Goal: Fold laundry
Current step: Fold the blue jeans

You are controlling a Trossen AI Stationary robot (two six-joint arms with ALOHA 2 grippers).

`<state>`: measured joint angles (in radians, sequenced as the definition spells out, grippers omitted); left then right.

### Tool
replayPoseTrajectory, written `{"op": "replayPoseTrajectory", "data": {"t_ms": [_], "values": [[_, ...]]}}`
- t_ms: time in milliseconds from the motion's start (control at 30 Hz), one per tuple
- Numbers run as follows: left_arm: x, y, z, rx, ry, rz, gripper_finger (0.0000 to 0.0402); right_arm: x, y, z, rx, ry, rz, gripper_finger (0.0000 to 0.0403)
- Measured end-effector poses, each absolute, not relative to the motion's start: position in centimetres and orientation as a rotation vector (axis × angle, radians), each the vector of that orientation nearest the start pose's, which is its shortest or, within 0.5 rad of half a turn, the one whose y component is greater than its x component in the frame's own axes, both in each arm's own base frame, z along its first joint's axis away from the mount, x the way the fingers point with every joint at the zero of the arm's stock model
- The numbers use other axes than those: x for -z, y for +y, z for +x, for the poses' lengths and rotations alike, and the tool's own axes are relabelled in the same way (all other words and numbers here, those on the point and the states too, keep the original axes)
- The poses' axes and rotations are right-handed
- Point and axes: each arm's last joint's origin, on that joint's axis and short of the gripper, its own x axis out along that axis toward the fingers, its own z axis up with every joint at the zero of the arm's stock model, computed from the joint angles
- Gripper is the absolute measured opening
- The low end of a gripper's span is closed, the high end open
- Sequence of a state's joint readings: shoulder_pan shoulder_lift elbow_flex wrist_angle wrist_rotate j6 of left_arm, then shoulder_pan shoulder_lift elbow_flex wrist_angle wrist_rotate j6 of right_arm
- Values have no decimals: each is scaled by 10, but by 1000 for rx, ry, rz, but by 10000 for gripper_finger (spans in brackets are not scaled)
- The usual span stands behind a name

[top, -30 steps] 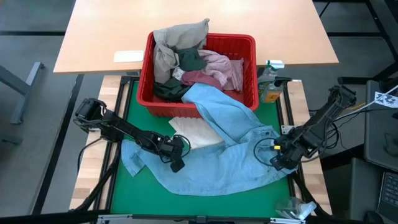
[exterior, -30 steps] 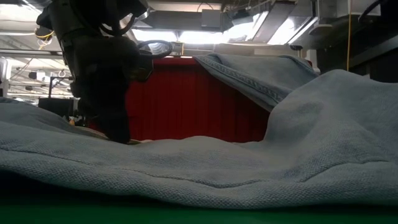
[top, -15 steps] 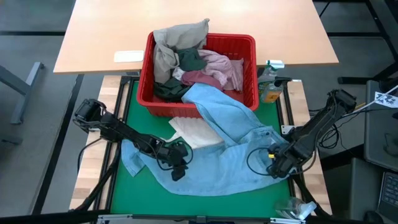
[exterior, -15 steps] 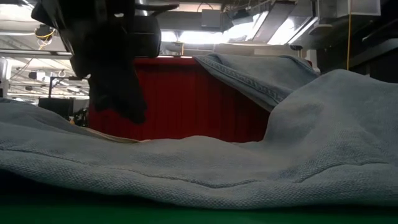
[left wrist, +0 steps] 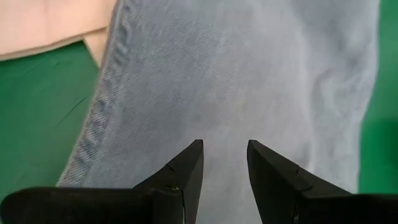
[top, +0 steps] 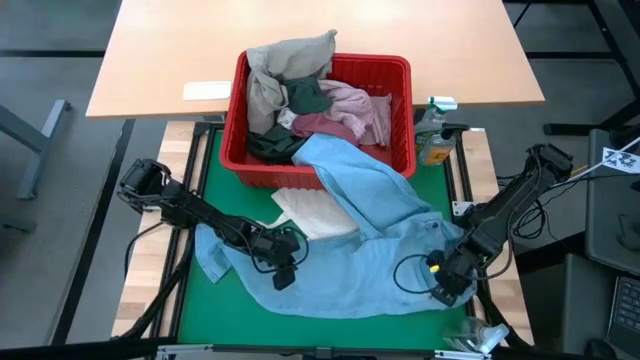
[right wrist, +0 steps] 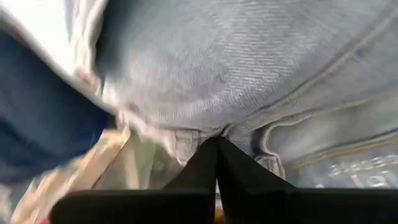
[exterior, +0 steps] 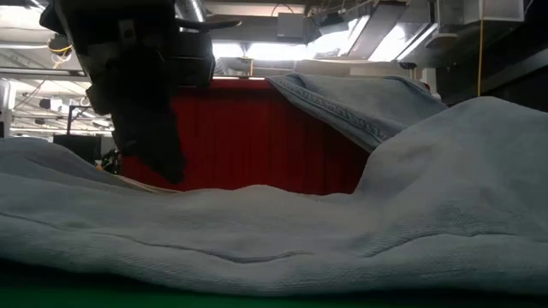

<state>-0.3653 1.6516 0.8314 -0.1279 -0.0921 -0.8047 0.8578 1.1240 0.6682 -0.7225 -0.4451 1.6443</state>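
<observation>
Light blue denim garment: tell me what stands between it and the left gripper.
Nothing visible. The left gripper hangs open directly over the light blue denim garment, with only bare cloth ahead of its fingers.

Basket (top: 398, 150): upper centre of the high view, at the far edge of the mat (top: 215, 315).
Heaped garments (top: 300, 100): inside the basket, piled toward its left side.
Denim garment (top: 370, 250): hangs over the basket's near wall and spreads across the mat toward lower right.
Flat cloth piece (top: 310, 212): just below the basket, partly under the denim garment.
Left gripper (top: 283, 272): centre left, over the denim garment's left part.
Right gripper (top: 440, 290): lower right, at the denim garment's right edge.
Bottles (top: 432, 135): right of the basket.
</observation>
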Motion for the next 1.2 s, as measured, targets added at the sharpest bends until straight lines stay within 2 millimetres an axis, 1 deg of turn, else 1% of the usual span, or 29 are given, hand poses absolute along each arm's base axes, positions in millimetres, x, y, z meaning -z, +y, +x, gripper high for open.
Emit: {"op": "replayPoseTrajectory", "data": {"t_ms": [133,300,367,433,600,733,900,1067,1200], "values": [[-149,-107,288,-142,980,-521,119,-202,156,114,41,1869,998,4],[-148,-108,286,-144,994,-514,119,-200,167,101,8,2063,960,5],[-147,-108,284,-150,1017,-504,119,-199,172,96,10,2094,936,3],[-146,-109,283,-150,1022,-501,119,-198,175,93,18,2087,925,2],[-147,-109,284,-146,1015,-505,119,-204,173,92,34,1967,950,6],[-147,-109,284,-147,1015,-505,119,-218,171,95,26,1850,970,2],[-147,-109,284,-149,1011,-505,119,-233,164,97,112,1650,953,4],[-147,-108,284,-170,996,-493,119,-228,153,99,283,1410,863,2],[-147,-108,285,-186,982,-485,119,-221,149,101,396,1328,767,2]]}}
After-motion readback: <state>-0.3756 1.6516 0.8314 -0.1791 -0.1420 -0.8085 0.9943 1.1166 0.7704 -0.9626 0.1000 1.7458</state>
